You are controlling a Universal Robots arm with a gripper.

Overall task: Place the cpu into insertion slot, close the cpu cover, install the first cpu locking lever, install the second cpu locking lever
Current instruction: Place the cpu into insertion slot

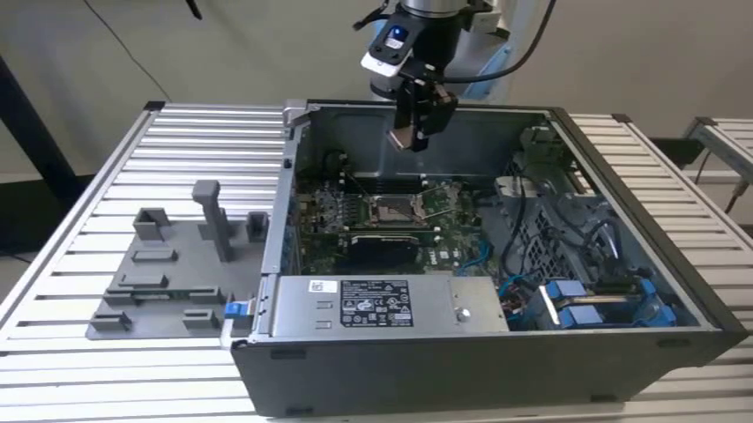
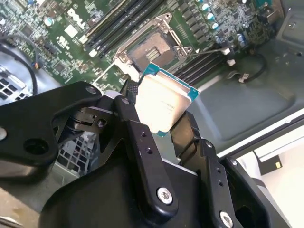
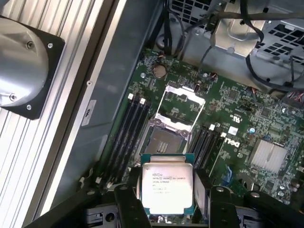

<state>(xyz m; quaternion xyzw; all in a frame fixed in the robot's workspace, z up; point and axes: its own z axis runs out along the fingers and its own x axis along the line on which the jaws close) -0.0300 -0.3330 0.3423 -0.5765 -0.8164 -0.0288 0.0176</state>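
My gripper (image 1: 414,132) hangs over the open computer case, shut on the cpu (image 1: 404,137). In both wrist views the cpu (image 3: 167,183) (image 2: 164,102) shows its silvery top and green edge, clamped on two sides between the black fingers (image 3: 127,199) (image 2: 130,118). Below it on the green board lies the insertion slot (image 3: 164,141) (image 2: 151,47) (image 1: 391,209), dark in the centre and uncovered. The cpu cover (image 3: 183,100), a thin silver frame, is swung open just beyond the slot. The cpu is well above the slot and touches nothing else.
Black memory slots (image 3: 135,126) flank the socket. A large silver block (image 1: 376,304) lies along the case's front edge. Cables and blue connectors (image 1: 588,300) crowd the exterior view's right of the case. A grey fixture plate (image 1: 176,273) sits on the slatted table outside the case.
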